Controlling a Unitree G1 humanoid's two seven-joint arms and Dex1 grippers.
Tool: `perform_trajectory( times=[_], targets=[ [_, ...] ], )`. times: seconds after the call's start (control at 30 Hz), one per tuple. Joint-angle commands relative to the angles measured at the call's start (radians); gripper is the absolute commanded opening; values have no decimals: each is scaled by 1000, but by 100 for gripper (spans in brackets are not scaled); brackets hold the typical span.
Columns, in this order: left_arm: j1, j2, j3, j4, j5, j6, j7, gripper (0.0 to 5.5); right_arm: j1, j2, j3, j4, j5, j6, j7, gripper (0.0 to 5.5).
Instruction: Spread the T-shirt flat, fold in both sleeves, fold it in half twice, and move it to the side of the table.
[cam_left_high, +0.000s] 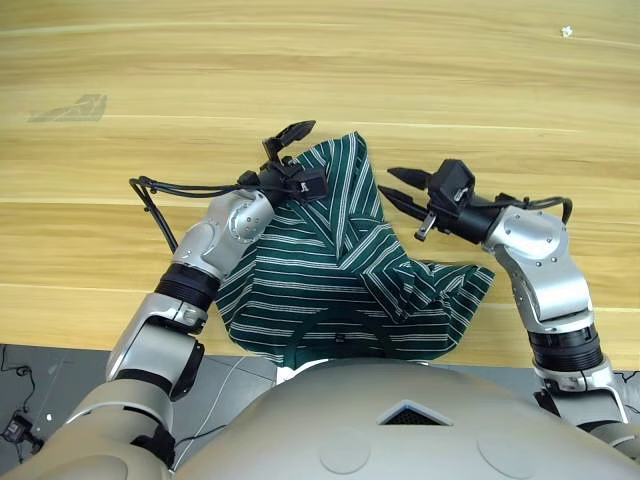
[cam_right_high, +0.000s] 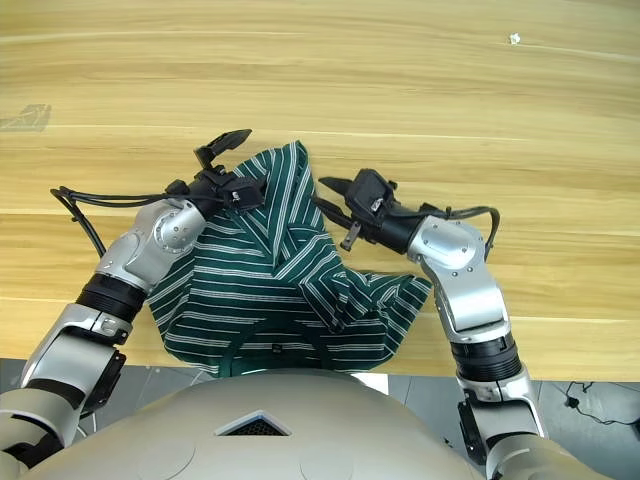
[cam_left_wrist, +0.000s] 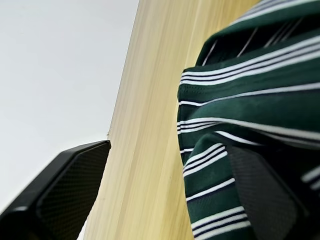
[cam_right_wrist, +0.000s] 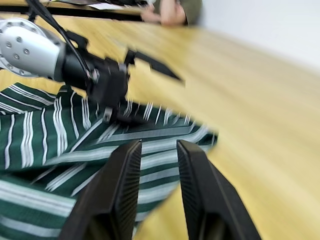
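The green T-shirt with white stripes lies crumpled on the wooden table, close to the front edge. Its far part is bunched up into a peak between the two arms. My left gripper is at the shirt's far left corner and stands open; one finger is out over bare wood, the other is against the fabric, with the shirt's hem between them. My right gripper hovers just right of the peak, open, its fingers a narrow gap apart with nothing between them.
Bare wood stretches across the far half and both sides of the table. A small white scrap lies far right, and a grey mark is on the wood far left. A black cable loops off my left forearm. The front edge drops to grey floor.
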Motion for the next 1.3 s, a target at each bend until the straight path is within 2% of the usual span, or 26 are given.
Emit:
perform_trajectory(
  times=[0.03,0.13,0.4,0.87,1.1,1.3],
  targets=[
    [33,5,-23,23,22,20,-26,430,50,20,-39,-69,85,179,-56,129],
    [31,2,-26,29,23,18,-22,430,95,35,-48,-114,138,294,-97,129],
    [39,-1,-26,24,25,26,-14,430,127,25,-52,-133,179,386,-132,129],
    [38,0,-34,31,32,30,-12,430,142,29,-24,-175,227,424,-147,129],
    [29,-3,-38,42,33,29,-5,430,128,22,-18,-97,207,405,-158,129],
    [27,-2,-39,48,31,27,0,430,131,18,-3,-73,196,395,-156,27]
  ],
)
